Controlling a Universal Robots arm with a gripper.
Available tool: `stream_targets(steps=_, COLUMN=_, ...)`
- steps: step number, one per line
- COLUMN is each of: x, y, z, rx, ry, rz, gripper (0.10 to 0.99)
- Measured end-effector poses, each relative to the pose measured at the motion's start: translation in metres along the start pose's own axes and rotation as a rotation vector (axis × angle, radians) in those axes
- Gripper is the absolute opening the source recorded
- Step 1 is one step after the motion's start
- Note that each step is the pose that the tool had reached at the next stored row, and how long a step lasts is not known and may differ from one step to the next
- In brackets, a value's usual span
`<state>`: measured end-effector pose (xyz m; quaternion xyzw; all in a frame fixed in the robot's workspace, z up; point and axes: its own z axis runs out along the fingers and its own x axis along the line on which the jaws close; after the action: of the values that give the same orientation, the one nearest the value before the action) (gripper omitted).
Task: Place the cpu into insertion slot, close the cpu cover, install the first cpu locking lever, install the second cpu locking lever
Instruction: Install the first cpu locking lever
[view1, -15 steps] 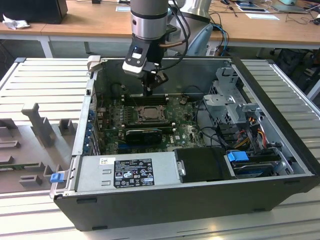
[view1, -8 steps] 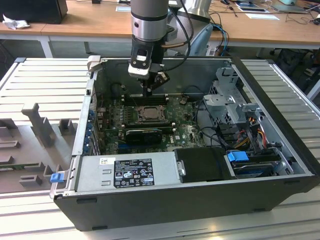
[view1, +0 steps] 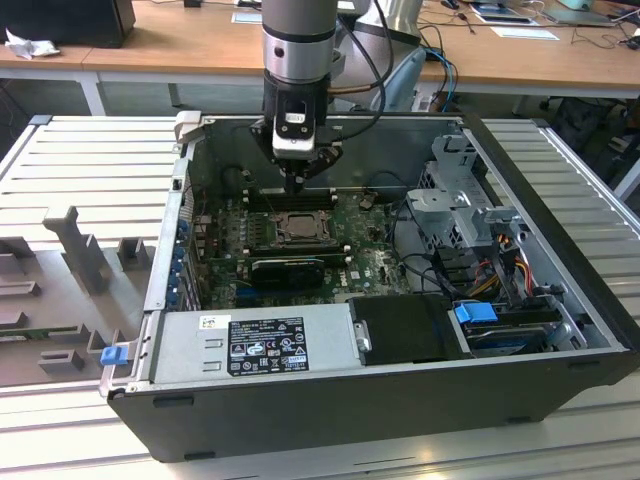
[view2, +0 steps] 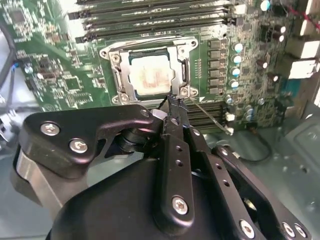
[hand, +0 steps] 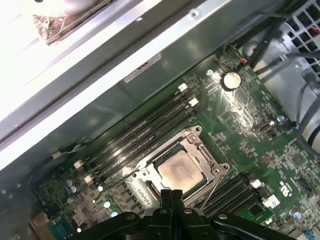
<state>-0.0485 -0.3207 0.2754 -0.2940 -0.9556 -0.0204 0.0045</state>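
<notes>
Cpu (view2: 150, 75), pale silver, apparently seated beneath closed cpu cover (view2: 120, 75).

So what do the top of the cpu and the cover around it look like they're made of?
The cpu top looks like pale matte metal with brownish smudges, reflecting light softly. The cpu cover looks like thin sheet metal, brighter silver with glinting edges. Which metals they are can't be told.

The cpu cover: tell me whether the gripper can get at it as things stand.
Probably yes. The gripper hangs close by one corner of the cpu cover, fingers together, with nothing between them; the cover lies flat around the cpu.
</notes>
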Motion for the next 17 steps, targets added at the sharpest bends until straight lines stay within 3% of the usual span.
stream_targets(steps=11, x=0.0, y=0.0, z=0.0009, rx=0.005, ry=0.0084, rz=-0.232, gripper=0.106)
stream_targets(steps=17, x=0.0, y=-0.0001, z=0.0021, rx=0.009, ry=0.0157, rz=-0.431, gripper=0.106)
